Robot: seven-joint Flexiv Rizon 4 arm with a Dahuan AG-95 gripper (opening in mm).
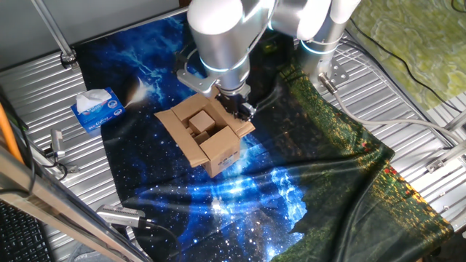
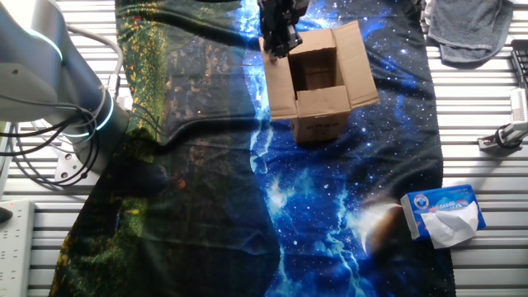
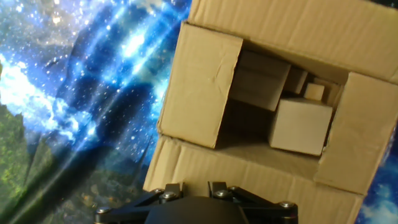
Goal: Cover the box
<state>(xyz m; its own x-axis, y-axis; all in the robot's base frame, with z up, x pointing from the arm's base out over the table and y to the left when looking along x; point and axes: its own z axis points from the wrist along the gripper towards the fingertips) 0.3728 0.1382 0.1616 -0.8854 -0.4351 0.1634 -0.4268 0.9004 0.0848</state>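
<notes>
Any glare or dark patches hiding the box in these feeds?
One fixed view: the arm blocks the far edge of the box, bright glare streaks on the cloth. Other fixed view: the cloth's left half is dim. Hand view: box interior shadowed, the gripper a dark shape at the bottom edge.

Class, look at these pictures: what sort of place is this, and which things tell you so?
Probably a robot lab workbench: a metal table draped with a galaxy-print cloth, a robot arm over an open box, and loose cables.

Ribbed grey metal table (image 1: pixel 44 94) carries galaxy-print blue cloth (image 1: pixel 240 196), centre frame; blue-and-white tissue box (image 1: pixel 97 109) across the cloth's edge, left.
</notes>
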